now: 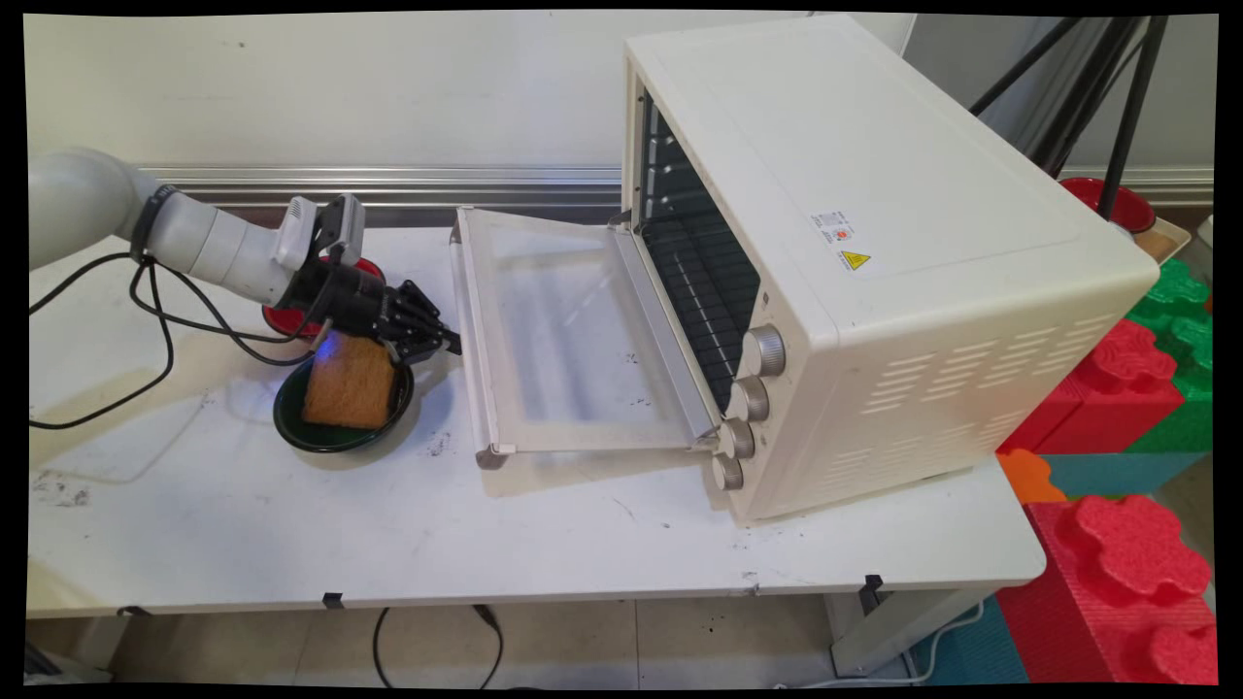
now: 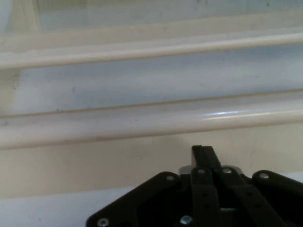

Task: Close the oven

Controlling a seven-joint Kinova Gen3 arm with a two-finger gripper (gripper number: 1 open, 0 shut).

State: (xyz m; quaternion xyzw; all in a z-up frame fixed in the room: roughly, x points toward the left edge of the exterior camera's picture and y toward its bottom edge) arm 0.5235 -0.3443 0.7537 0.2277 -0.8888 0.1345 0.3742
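Note:
My gripper (image 1: 449,342) hangs just over the far right rim of a dark green bowl (image 1: 335,437) and points at the oven's open door. A brown slice of toast (image 1: 348,383) leans upright in that bowl, right below my hand. In the hand view the gripper (image 2: 203,152) is shut with nothing between its fingers. Ahead of it the cream frame of the oven door (image 2: 142,120) fills the picture.
A cream toaster oven (image 1: 874,262) stands at the right, its glass door (image 1: 563,340) folded down open above the table. A red bowl (image 1: 277,318) sits behind my wrist. Red, green and orange foam blocks (image 1: 1126,388) lie past the table's right edge.

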